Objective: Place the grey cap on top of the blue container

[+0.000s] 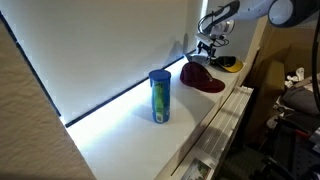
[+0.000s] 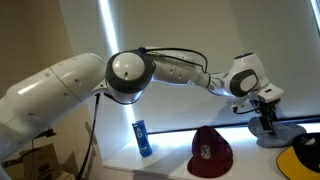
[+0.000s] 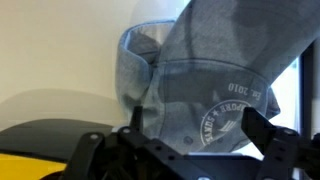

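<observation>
Evidently the grasp is still to come: the black two-finger gripper (image 3: 196,128), jaws apart, straddles the soft grey fabric baseball cap (image 3: 195,70). Next it should pinch, lift, and carry past the dark red cap (image 2: 210,150) to the tall blue cylindrical container (image 2: 143,138), well apart.

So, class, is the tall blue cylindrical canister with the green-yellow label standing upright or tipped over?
Upright. In both exterior views the blue canister stands on its base on the white ledge, lid uppermost.

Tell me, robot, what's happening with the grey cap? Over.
Gripper open, at grey cap. Cap not yet on blue container. Red cap sits between them.
</observation>
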